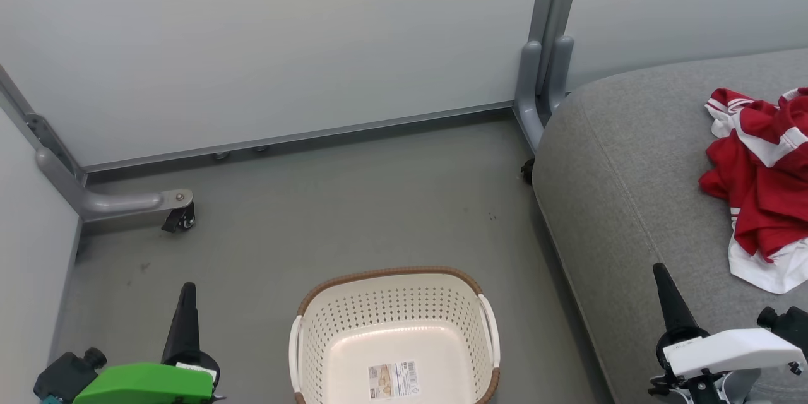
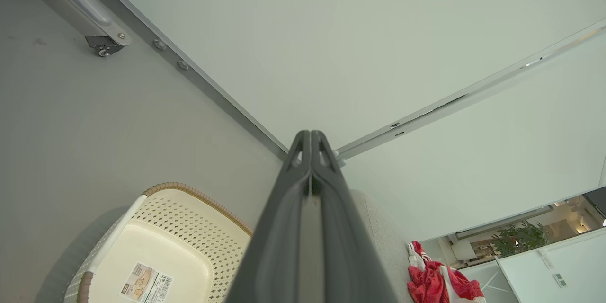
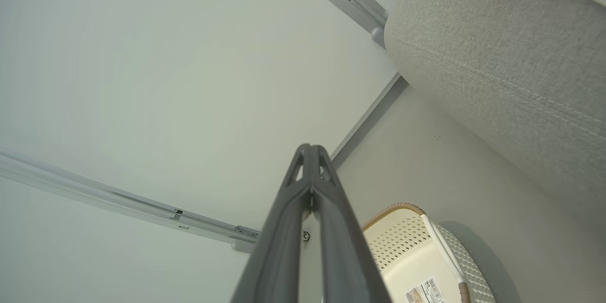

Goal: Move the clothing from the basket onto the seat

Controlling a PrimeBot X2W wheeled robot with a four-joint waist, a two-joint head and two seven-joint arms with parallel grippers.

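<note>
Basket/seat stock, 3 views
Head: small cream perforated plastic basket on floor, base label showing; red-and-white sports clothing heaped on big grey fabric seat; L gripper, R gripper fingers pressed together, empty. L wrist: green plant past partition. R wrist: seat's stitched seam.

Clothing heaped on seat, basket empty on floor.
Red garments with white panels and striped trim, crumpled in one pile, well in from the seat's rounded edge; whether one piece or two, can't tell. Seat is grey fabric with a stitched seam along the edge. Basket is cream, perforated, with brown woven-look rim and white side handles, upright, label on its bare base, near the seat's edge, not touching.
</note>
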